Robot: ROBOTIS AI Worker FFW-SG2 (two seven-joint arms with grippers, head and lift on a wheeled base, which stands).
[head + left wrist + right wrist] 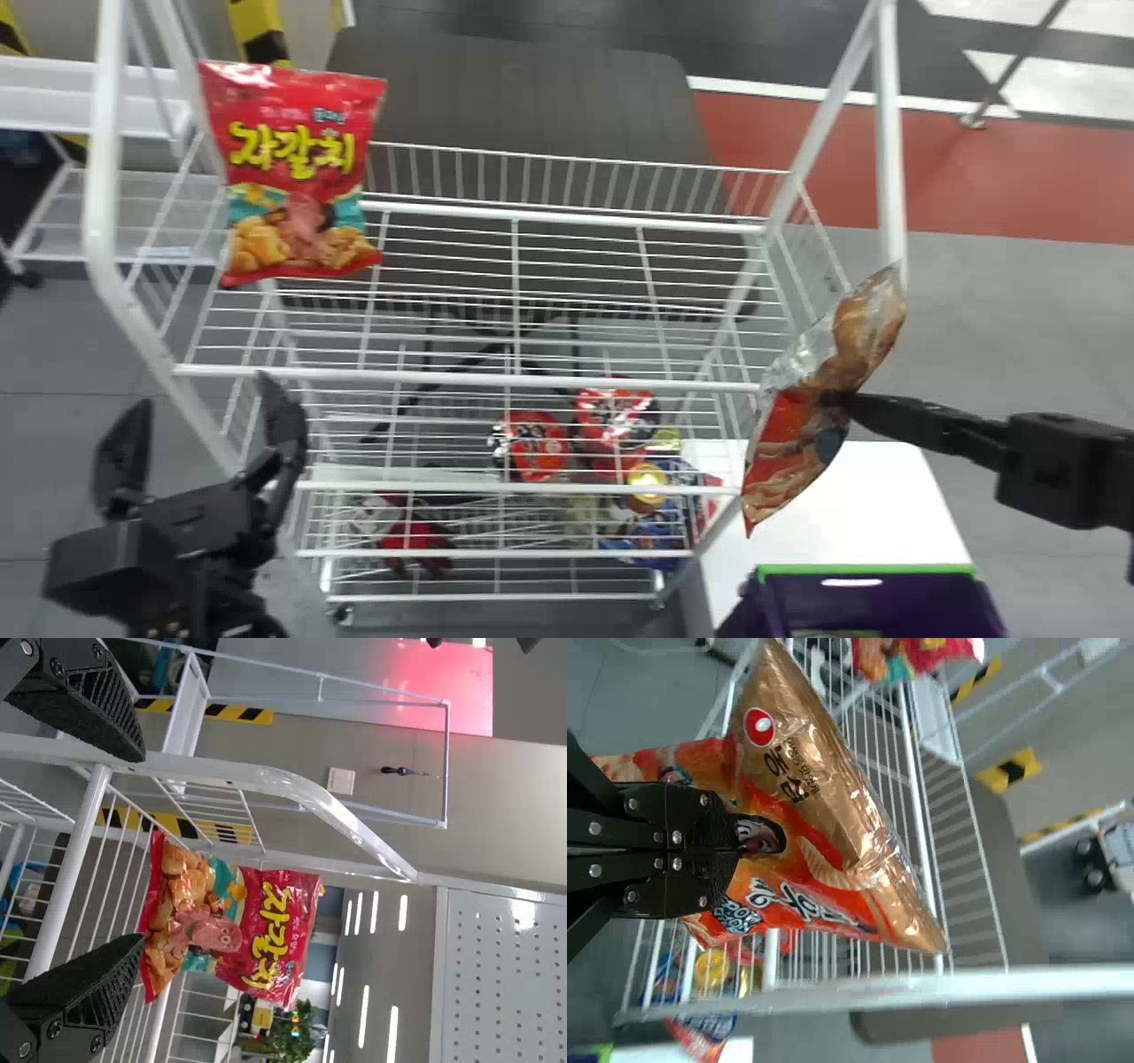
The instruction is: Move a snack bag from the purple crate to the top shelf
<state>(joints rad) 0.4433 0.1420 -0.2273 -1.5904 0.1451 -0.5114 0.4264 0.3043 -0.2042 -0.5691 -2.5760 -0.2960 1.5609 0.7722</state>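
Your right tool [840, 406] is clamped on the snack bag [791, 447], its two black fingers drawn together over a gathered fold near the middle of the packet. That pinch probably serves you because it gives the flat fingers film to bite on, while leaving both ends of the bag free for setting down. The cost, I'd judge, is that the ends may swing or catch on wire if you rush. Your left tool [202, 396] waits at the left front of the rack with its fingers well apart and nothing between them.

Relative to the right tool, the bag sits right at the fingertips and spreads out past them to either side. In the head view it hangs on the rack side of the tool, slanting, with one end up by the right-hand post [889, 159] and the other pointing down toward you. It shows at the right end of the top shelf [461, 379]; whether it has cleared the side wires, you can't tell from here.

Farther out, a red packet [297, 177] stands at the shelf's left end, which leaves you the right part as the natural spot. Below, the purple crate [873, 607] is beside the white counter [864, 509]. Next you'd want to bring the bag inward over the wires, lower it gently, then let go.
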